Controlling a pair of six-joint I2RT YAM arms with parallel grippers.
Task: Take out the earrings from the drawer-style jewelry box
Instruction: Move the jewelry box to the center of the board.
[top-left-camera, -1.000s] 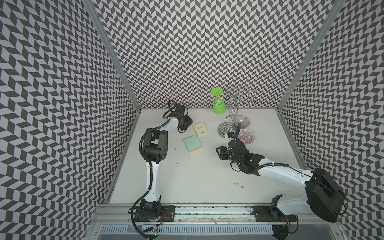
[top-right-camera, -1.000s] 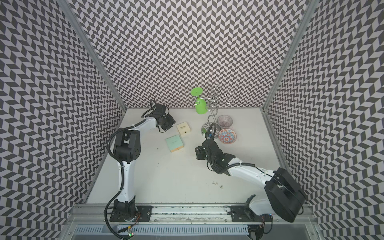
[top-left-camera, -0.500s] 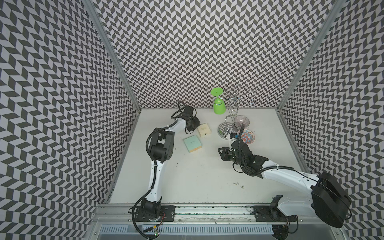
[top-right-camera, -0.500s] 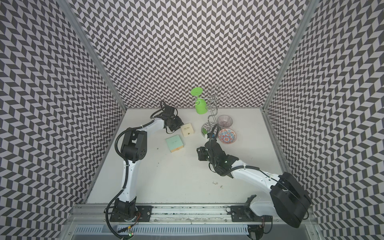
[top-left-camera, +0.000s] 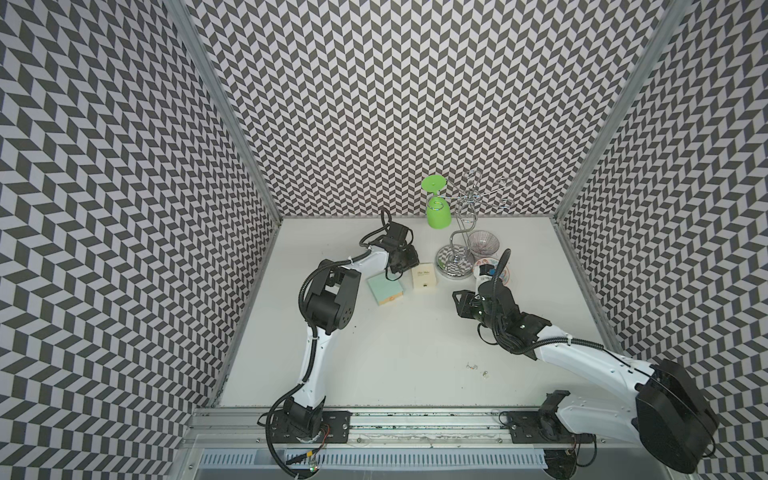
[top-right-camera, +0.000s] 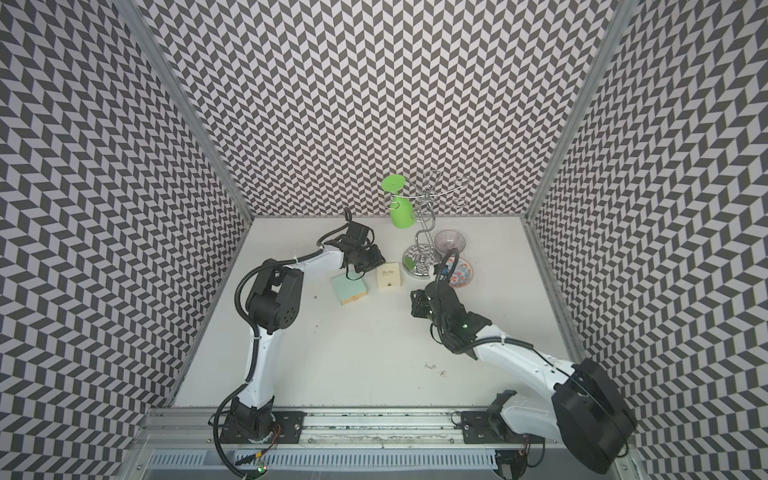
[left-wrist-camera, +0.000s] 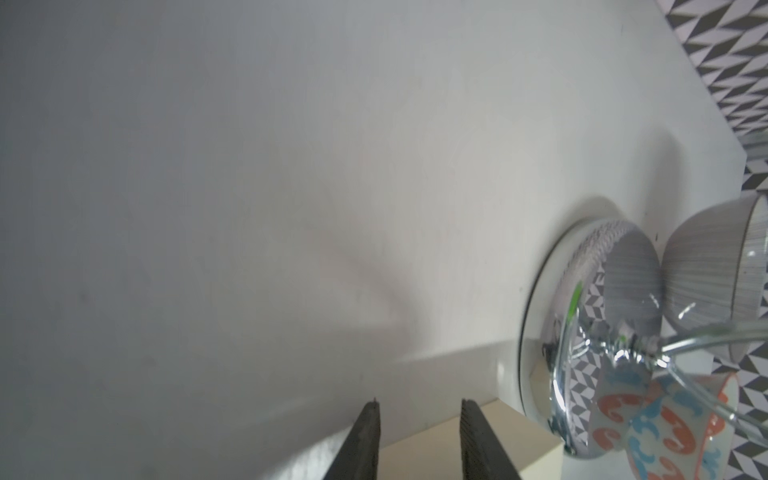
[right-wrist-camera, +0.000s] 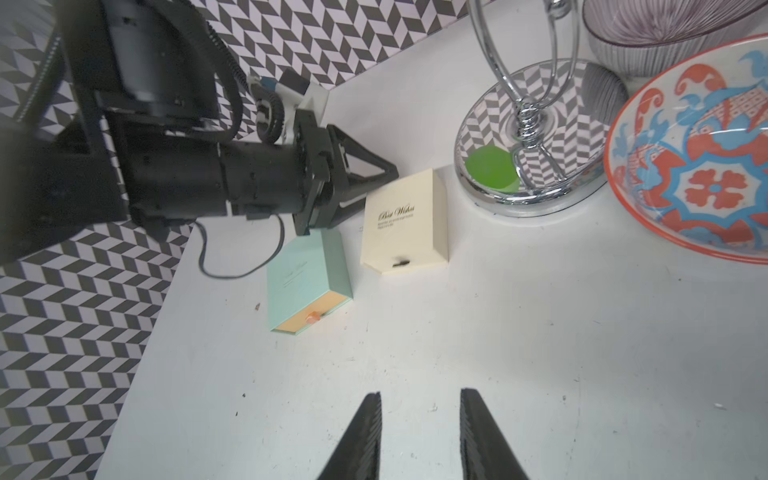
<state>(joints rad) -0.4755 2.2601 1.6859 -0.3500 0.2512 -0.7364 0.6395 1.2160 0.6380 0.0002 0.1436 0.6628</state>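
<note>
left pincer (left-wrist-camera: 420, 411): fingers apart by a narrow gap, clamped on the far end of the cream box (right-wrist-camera: 405, 224).
right pincer (right-wrist-camera: 419, 397): fingers apart, empty, hovering well above bare tabletop (top-left-camera: 395, 353), pointed toward both boxes.
cream box: lying flat, lettered lid up, small dark pull (right-wrist-camera: 401, 262) on the end facing the right arm, drawer looking pushed in.
mint box (right-wrist-camera: 303, 270): just beside the cream one, not touching it, orange knob (right-wrist-camera: 312, 318) also on the near end, drawer front about flush.
earrings (top-left-camera: 472, 366): tiny silvery specks loose on the tabletop toward the front rail, near the right forearm and well apart from both boxes; probably the earrings, though too small to be sure.
inside the drawers: hidden, both shut.
key relation: drawer axis of the cream box running from the left pincer at the closed back end to the pull at the front, that pull end turned to the right pincer and well apart from it.
nearer arm: left for the back of the box, right for the pull.
step in hand, as a judgement: moving the gripped cream box toward the right arm ahead of a drawer pull.
next move calls for: a straight draw along that axis, not sideways.
risk: light box skidding into the chrome stand (right-wrist-camera: 557, 178) just beside it.
</note>
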